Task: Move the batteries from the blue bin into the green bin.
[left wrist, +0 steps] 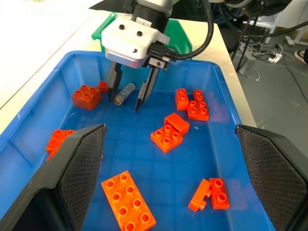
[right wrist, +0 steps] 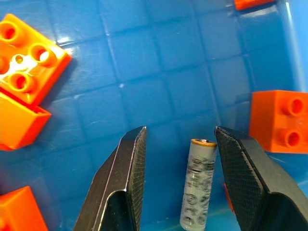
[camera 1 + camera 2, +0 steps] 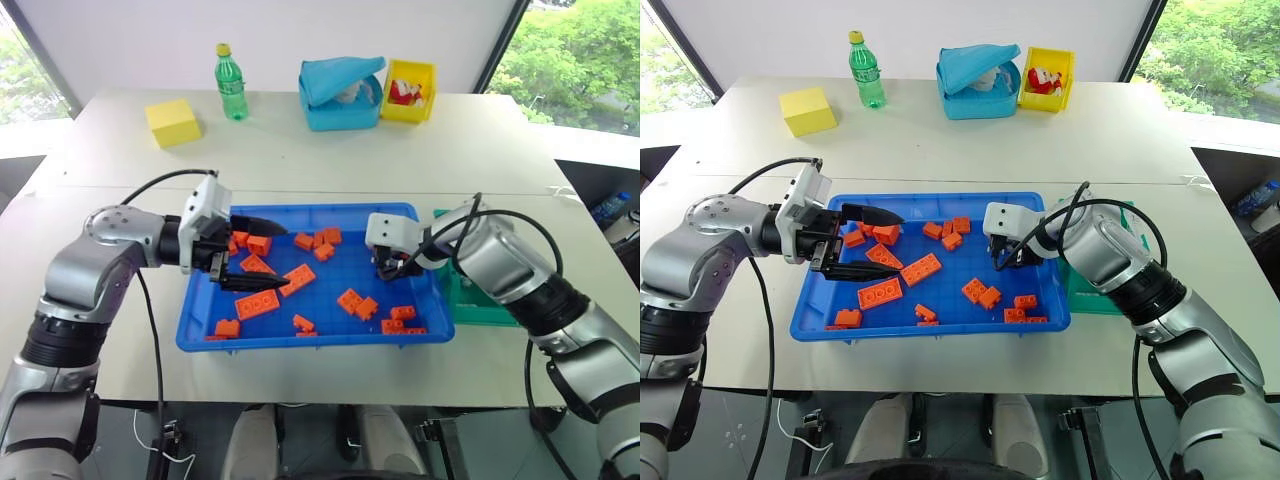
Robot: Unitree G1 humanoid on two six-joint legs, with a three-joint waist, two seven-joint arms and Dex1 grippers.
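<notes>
R gripper (image 1: 127, 99) is down in blue bin (image 3: 300, 340) near its right wall, jaws parted & empty. Battery (image 2: 198, 180) lies flat on bin floor between the fingers, closer to one finger (image 2: 245, 178), not gripped. Orange bricks (image 1: 166, 134) scattered round. L gripper (image 3: 255, 255) wide open over bin's left side, holding nothing. Green bin (image 3: 478, 305) sits just beside blue bin's right edge

blue bin (image 3: 200, 320), orange bricks (image 3: 258, 303), grey battery (image 2: 197, 183)
</notes>
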